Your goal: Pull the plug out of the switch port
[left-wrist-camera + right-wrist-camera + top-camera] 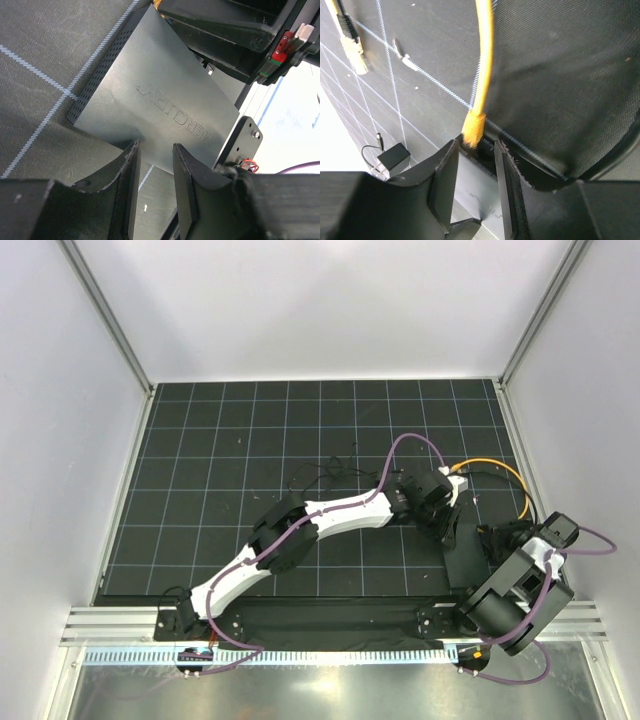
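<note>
The yellow plug point(473, 127) sits in the switch port point(485, 156) at the black switch box's point(165, 100) edge. The right claw point(476, 145) is parted, straddling the plug. The left claw point(155, 147), parted and empty, hovers over another box edge.

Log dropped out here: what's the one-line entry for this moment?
left hand: open, over switch box | right hand: open, tips beside plug | plug: seated in box edge | yellow cable: attached
</note>
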`<state>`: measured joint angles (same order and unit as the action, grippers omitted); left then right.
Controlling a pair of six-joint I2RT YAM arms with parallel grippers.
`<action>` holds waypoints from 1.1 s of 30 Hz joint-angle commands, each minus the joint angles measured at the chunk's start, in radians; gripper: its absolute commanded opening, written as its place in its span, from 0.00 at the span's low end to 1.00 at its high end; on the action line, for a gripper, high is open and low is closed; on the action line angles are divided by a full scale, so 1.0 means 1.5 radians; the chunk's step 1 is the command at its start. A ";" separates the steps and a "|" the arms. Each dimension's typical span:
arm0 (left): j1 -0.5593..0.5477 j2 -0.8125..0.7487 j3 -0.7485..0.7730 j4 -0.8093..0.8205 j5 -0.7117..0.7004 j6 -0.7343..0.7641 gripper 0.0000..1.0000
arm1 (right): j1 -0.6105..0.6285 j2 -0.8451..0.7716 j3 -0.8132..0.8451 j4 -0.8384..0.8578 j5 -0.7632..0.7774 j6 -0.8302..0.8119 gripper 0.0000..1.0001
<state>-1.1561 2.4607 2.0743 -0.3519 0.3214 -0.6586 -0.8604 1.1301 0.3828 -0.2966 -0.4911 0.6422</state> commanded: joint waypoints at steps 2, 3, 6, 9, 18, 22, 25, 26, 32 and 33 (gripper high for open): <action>0.005 0.013 0.026 -0.030 0.003 -0.018 0.36 | -0.001 0.051 0.009 0.016 0.003 -0.012 0.41; 0.005 0.016 0.030 -0.034 0.005 -0.018 0.35 | 0.000 0.057 0.009 0.019 -0.004 -0.013 0.41; 0.005 0.016 0.030 -0.035 0.002 -0.018 0.36 | 0.000 0.062 0.007 0.028 -0.002 -0.011 0.40; 0.006 0.022 0.041 -0.050 0.007 -0.016 0.35 | 0.000 0.044 0.004 0.028 0.007 -0.011 0.40; 0.006 0.025 0.044 -0.055 0.016 -0.018 0.35 | 0.000 0.043 0.008 0.026 0.006 -0.012 0.39; 0.006 0.022 0.035 -0.057 0.021 -0.018 0.34 | 0.000 0.037 0.011 0.032 -0.007 -0.010 0.43; 0.006 0.015 0.026 -0.055 0.021 -0.016 0.34 | 0.000 0.026 0.020 0.027 -0.007 -0.013 0.47; 0.006 0.012 0.020 -0.054 0.020 -0.015 0.34 | 0.000 0.025 0.023 0.021 -0.006 -0.015 0.49; 0.007 -0.030 -0.012 -0.042 0.001 0.007 0.39 | 0.000 0.032 0.038 -0.006 -0.007 -0.014 0.52; 0.008 -0.046 -0.017 -0.044 -0.008 0.009 0.39 | 0.002 0.034 0.041 -0.010 -0.004 -0.015 0.52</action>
<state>-1.1500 2.4607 2.0819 -0.3824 0.3401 -0.6735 -0.8612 1.1828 0.4007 -0.2771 -0.5186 0.6388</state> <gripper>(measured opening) 0.383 0.516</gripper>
